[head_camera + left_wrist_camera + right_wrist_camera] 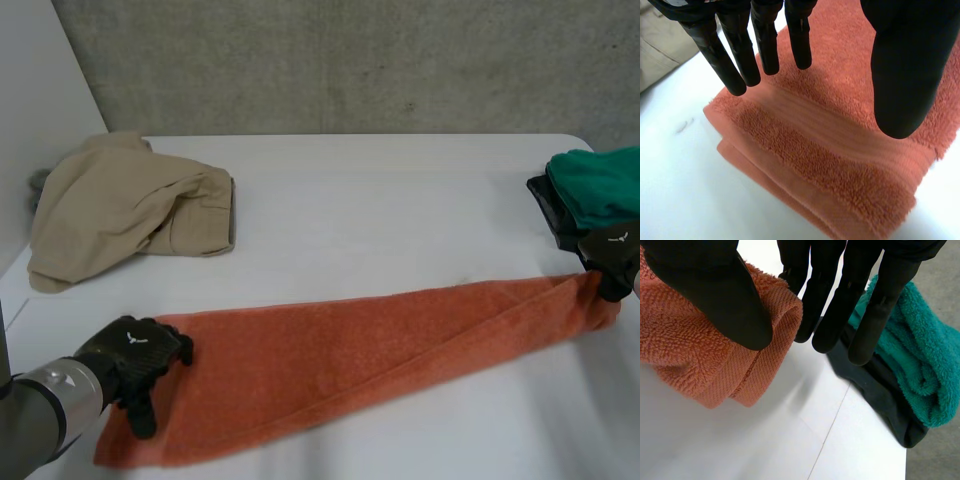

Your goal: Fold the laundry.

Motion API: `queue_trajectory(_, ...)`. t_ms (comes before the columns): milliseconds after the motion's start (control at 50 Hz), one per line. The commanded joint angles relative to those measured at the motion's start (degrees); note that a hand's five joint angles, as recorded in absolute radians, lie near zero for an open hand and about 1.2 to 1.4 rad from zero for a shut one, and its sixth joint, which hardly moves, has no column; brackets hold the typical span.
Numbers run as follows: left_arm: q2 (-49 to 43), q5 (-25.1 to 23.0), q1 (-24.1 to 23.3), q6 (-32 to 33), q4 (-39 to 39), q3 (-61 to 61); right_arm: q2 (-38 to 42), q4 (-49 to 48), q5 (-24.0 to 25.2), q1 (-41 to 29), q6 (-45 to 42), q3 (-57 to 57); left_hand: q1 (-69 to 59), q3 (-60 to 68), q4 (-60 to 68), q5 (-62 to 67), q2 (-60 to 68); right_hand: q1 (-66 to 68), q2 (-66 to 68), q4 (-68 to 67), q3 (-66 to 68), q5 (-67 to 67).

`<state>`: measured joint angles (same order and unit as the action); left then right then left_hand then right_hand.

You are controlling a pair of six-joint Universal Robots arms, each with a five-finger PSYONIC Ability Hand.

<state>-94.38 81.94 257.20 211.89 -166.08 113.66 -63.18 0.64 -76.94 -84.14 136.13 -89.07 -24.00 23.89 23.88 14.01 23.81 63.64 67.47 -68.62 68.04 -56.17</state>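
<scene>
Orange towel (350, 350) lies stretched along the tabletop (380, 220), right hand (612, 252) pinching one end, likely to tension it, left hand (130, 358) released over the other.

White table (380, 200): orange towel (350, 350) across front, beige garment (120, 208) far left, black cloth (553, 208) right edge.

Behind the long orange towel (350, 340) I see the middle of the table (400, 220) bare; a hand can pass there. A beige garment (120, 205) blocks the far left corner, and the green towel (600, 185) on a black cloth (552, 205) lies just beside the right hand (612, 250).
</scene>
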Motion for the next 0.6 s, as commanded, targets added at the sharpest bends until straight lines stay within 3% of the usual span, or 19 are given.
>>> queue_trajectory(20, -0.2, -0.6, 0.1, 1.0, -1.2, 2.3, 0.5, -2.0, 0.1, -0.9, 2.7, 0.6, -5.7, 5.8, 5.8, 5.7, 5.9, 16.4, 12.5, -11.4, 12.0, -13.8)
queue_trajectory(100, -0.2, -1.3, -0.2, 1.9, -4.0, 3.1, 0.5, -1.5, 1.5, -1.7, 3.1, 0.4, -4.2, 4.3, 4.3, 4.2, 4.4, 16.4, 12.5, -11.4, 12.0, -13.8)
queue_trajectory(160, -0.3, -0.8, 0.2, 2.2, -7.6, 2.3, 0.3, 0.5, 1.3, -2.0, 1.1, 0.4, -0.2, 0.3, 0.3, 0.2, 0.4, -33.0, -36.8, 38.0, -37.4, 35.5)
queue_trajectory(200, -0.3, -0.2, 1.1, 2.0, -9.6, 0.9, -1.1, 3.0, 1.4, -0.9, -0.9, 0.3, -0.2, 0.3, 0.3, 0.2, 0.4, -41.5, -45.3, 46.5, -45.9, 44.0)
queue_trajectory(340, 0.0, 1.2, 1.5, 1.2, -8.6, -4.0, -6.9, 9.4, 2.8, 3.1, -6.6, 1.7, -0.2, 0.3, 0.3, 0.2, 0.4, -45.4, -49.2, 50.4, -49.8, 47.9)
queue_trajectory(460, 0.3, 2.8, -2.4, -2.1, -6.1, -8.7, -7.8, 16.7, 4.1, 4.9, -9.4, 2.2, 0.0, 0.1, 0.1, 0.0, 0.2, -44.9, -48.7, 49.9, -49.3, 47.4)
queue_trajectory(600, 0.0, 5.2, -6.2, -5.9, -5.7, -11.4, -7.7, 16.1, 10.5, 10.4, -16.4, -3.3, 0.2, -0.1, 0.0, -0.2, 0.0, -44.9, -48.7, 49.9, -49.3, 47.4)
